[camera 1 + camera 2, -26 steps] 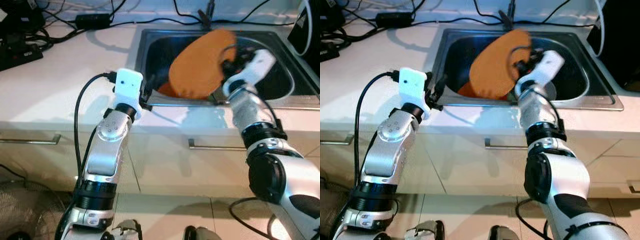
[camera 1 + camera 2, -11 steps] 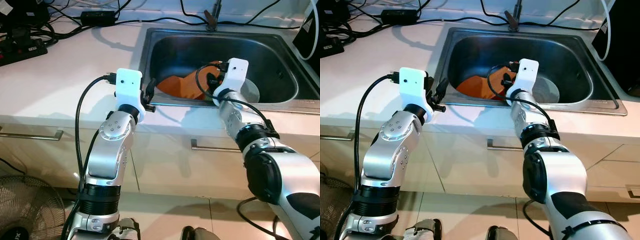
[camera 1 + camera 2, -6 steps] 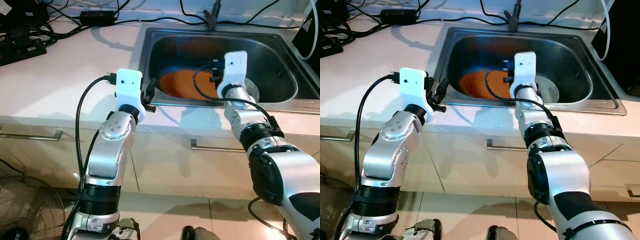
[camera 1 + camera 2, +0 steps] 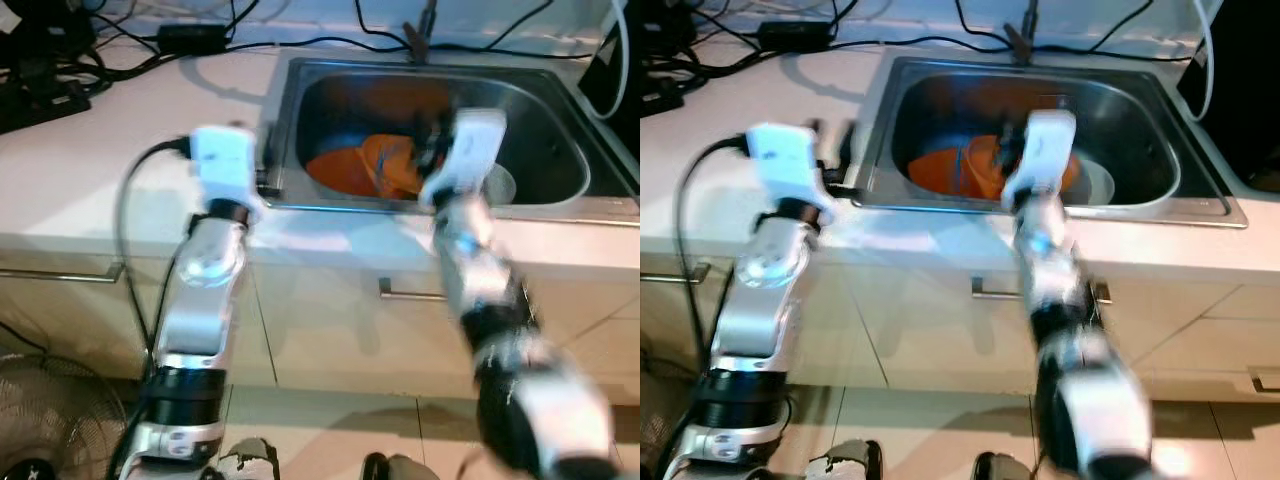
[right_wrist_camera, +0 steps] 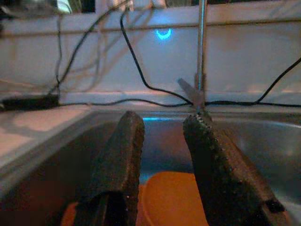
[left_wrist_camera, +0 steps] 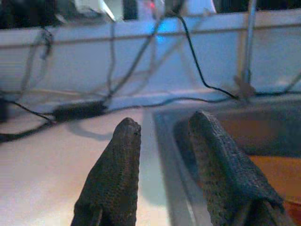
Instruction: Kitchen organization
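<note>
Orange plate (image 4: 970, 165) sits down in the steel sink (image 4: 1140, 105), right under the right pincer (image 5: 162, 141), which hangs parted and empty above the basin. Left pincer (image 6: 162, 141) is also parted, holding nothing, over the sink's rim beside the counter (image 4: 120, 150).

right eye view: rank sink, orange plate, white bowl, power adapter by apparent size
1. sink
2. orange plate, partly hidden by the right arm
3/4. white bowl and power adapter: bowl mostly hidden, adapter farther off, so unsure.
</note>
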{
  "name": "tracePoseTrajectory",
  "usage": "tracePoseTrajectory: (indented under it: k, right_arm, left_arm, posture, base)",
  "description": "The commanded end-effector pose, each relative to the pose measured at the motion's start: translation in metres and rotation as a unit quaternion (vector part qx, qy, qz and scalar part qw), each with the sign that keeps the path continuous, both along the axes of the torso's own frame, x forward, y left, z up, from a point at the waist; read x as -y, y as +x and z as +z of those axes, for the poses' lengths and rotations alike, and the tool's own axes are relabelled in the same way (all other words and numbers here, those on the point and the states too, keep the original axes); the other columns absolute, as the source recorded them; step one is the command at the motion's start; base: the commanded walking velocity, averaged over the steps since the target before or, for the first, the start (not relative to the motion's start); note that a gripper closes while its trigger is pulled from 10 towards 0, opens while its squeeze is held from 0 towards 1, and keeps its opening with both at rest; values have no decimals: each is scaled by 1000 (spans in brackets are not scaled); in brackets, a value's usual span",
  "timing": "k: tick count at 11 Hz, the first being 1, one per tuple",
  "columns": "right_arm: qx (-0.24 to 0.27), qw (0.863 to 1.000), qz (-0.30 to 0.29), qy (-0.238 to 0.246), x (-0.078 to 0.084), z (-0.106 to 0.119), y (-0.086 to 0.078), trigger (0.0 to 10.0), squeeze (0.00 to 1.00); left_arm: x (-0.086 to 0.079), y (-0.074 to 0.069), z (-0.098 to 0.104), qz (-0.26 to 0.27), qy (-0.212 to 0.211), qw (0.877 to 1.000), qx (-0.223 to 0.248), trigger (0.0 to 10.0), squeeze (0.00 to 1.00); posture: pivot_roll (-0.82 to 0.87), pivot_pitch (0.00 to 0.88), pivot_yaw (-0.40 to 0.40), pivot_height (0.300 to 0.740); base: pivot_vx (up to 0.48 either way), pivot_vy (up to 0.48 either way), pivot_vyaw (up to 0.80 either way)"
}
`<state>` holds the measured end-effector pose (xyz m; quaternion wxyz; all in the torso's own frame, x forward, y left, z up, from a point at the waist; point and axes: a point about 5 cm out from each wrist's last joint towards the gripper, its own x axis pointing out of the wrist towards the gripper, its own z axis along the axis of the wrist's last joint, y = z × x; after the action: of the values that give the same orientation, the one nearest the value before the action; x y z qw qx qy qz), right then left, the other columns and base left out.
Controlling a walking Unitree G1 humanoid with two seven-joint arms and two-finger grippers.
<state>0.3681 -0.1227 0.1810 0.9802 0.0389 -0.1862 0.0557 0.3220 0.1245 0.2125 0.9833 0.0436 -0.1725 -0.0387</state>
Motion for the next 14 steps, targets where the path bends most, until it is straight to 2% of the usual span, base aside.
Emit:
tracePoseTrajectory:
  k: [1,2,5,8,14]
  right_arm:
    - [19,1000,2,13,-1,6,-4,10000,0]
    - [25,999,8,20,-3,1,-13,10000,0]
    - [12,999,11,31,-3,5,-15,10000,0]
    - [-10,1000,12,18,-5,0,-18,10000,0]
    - [-8,1000,0,16,7,4,-18,10000,0]
  left_arm:
    - [1,-1,-2,5,3,1000,8,10000,0]
    - [2,-1,-4,7,1,1000,13,10000,0]
    - [4,1,-6,7,7,1000,21,10000,0]
    - [0,2,-9,13,4,1000,21,10000,0]
    - [-1,3,-12,11,8,1000,20,10000,0]
  posture:
    - [83,70,-6,740]
    - [76,76,-7,740]
    - [75,81,-13,740]
    - [79,84,-13,740]
    - [75,94,-11,740]
  base:
    - [0,-300,0]
    - [0,-480,0]
    - [0,-480,-142]
    - [0,-480,0]
    - [0,-480,0]
